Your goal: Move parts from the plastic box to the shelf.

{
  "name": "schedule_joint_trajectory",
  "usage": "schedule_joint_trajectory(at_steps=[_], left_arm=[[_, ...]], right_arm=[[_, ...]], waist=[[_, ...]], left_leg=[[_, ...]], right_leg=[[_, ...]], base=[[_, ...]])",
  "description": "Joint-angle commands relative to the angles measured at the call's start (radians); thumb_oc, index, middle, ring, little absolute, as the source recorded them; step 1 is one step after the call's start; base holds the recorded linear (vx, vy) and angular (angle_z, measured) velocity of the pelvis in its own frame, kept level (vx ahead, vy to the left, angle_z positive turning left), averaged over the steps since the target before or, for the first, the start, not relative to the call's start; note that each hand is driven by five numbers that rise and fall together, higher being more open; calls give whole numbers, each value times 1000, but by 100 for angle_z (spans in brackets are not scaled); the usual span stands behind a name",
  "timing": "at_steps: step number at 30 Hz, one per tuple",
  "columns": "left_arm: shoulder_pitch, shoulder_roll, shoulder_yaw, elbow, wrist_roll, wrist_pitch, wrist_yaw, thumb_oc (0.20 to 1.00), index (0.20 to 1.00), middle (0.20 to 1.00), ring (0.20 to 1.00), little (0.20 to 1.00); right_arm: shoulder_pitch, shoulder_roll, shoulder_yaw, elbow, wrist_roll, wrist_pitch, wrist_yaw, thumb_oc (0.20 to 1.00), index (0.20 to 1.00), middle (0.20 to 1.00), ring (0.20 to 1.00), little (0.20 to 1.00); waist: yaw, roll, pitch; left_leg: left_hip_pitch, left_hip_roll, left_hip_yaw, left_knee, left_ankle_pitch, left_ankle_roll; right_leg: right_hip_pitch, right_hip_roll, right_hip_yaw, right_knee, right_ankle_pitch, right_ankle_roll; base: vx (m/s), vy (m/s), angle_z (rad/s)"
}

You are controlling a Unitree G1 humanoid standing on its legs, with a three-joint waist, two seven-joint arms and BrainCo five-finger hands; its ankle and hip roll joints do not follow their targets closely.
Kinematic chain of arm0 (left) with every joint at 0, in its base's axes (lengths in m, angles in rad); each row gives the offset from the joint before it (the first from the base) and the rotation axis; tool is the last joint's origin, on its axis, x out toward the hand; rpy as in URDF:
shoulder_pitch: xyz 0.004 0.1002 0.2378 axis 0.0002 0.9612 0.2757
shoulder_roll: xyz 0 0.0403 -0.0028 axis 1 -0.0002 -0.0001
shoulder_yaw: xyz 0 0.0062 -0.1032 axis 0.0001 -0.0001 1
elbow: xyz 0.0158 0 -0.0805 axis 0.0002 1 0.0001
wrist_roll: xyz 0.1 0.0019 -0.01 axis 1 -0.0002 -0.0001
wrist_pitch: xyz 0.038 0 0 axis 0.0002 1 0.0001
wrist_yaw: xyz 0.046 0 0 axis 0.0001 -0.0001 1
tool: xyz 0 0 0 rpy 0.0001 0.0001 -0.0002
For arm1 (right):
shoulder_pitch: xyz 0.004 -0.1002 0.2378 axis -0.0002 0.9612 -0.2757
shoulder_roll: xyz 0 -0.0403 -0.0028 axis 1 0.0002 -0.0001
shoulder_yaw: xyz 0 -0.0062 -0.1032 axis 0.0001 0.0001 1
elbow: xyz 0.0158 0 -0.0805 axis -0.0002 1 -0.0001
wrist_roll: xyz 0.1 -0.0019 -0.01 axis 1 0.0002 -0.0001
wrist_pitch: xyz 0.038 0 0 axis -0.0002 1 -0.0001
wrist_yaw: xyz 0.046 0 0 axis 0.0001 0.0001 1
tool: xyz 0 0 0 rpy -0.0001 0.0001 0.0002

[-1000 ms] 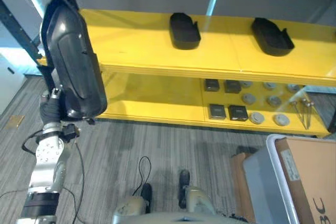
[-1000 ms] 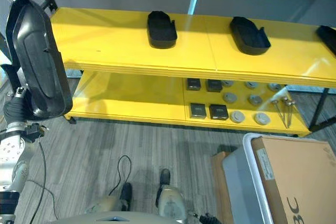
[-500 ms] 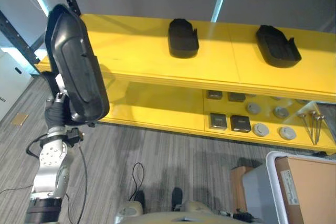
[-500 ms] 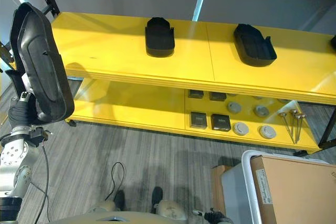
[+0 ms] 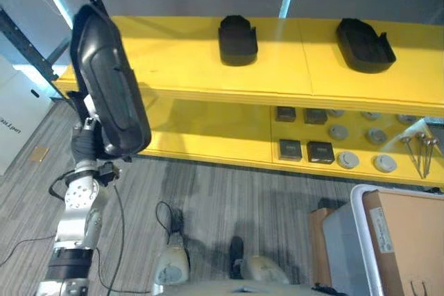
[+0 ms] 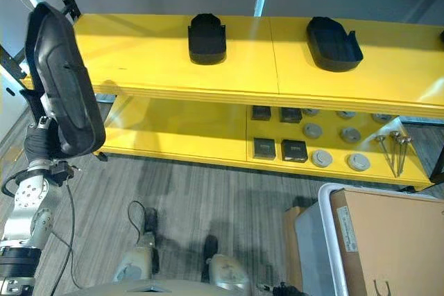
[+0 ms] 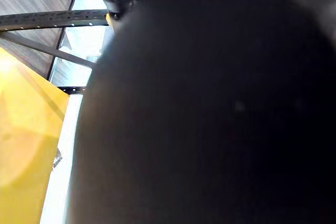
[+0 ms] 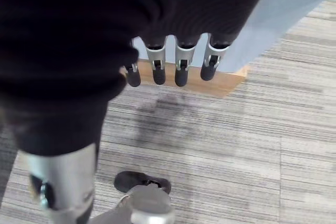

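Observation:
A long black moulded part (image 5: 111, 88) stands upright in the air at the end of my left arm, in front of the left end of the yellow shelf (image 5: 180, 60). My left hand (image 5: 84, 145) sits at its lower end, behind the part. The same dark part (image 7: 220, 119) looms close in the left wrist view. At least three similar black parts (image 5: 237, 38) (image 5: 364, 44) lie on the shelf's top board. My right hand (image 8: 168, 61) hangs over the floor with relaxed fingers and holds nothing, beside the grey plastic box (image 8: 273, 19).
The lower shelf board carries small black boxes (image 5: 290, 149), grey discs (image 5: 347, 159) and bolts (image 5: 420, 150). The plastic box (image 5: 347, 240) at the lower right holds a cardboard carton (image 5: 409, 240). A dark rack post (image 5: 28, 46) rises left of the shelf.
The camera has shifted as I move. The upright black part now stands slightly further right against the shelf's left end, at the same tilt.

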Motion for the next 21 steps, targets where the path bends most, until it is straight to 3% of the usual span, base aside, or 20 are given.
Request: schedule_joint_trajectory(at_steps=[1,3,4,5,6,13,21], left_arm=[[22,50,92,-108,7,-118,-30,200,200,200,200,200],[24,52,97,-113,23,-110,-36,200,200,200,200,200],[11,60,92,-98,14,-108,-45,200,200,200,200,200],[-15,78,84,-101,17,-93,-42,200,200,200,200,200],[-26,83,77,-107,19,-87,-29,200,200,200,200,200],[-53,79,45,-118,26,-72,0,200,200,200,200,200],[-40,77,56,-124,10,-90,12,200,200,200,200,200]], right_arm=[[36,-16,41,-44,20,10,4,1000,1000,1000,1000,1000],[31,-7,35,-58,29,36,-4,1000,1000,1000,1000,1000],[37,3,31,-57,35,33,-5,1000,1000,1000,1000,1000],[51,25,33,-48,5,9,4,1000,1000,1000,1000,1000],[59,31,36,-46,-1,-7,2,1000,1000,1000,1000,1000],[44,40,54,-47,48,-45,-1,1000,1000,1000,1000,1000],[22,30,59,-74,83,-21,7,1000,1000,1000,1000,1000]], waist=[[28,6,-48],[32,10,-49],[30,8,-55],[32,1,-76],[32,-1,-82],[65,-23,-90],[104,-41,-96]], left_leg=[[-89,-6,11,117,117,77],[-103,-5,0,197,110,71],[-87,-16,14,230,53,87],[-36,-62,20,223,0,105],[-29,-81,21,224,-16,111],[-67,-137,24,235,-49,135],[-113,-127,47,228,-41,133]], right_leg=[[121,-53,-32,148,-99,117],[131,-74,-36,173,-120,118],[138,-104,-47,192,-128,129],[157,-143,-63,176,-121,151],[161,-156,-61,164,-113,159],[167,-188,-70,84,-73,185],[158,-195,-109,26,-50,195]], base=[[276,169,-65],[264,167,-113],[327,298,-97],[359,362,-30],[252,288,67],[7,68,4],[-90,-34,-8]])
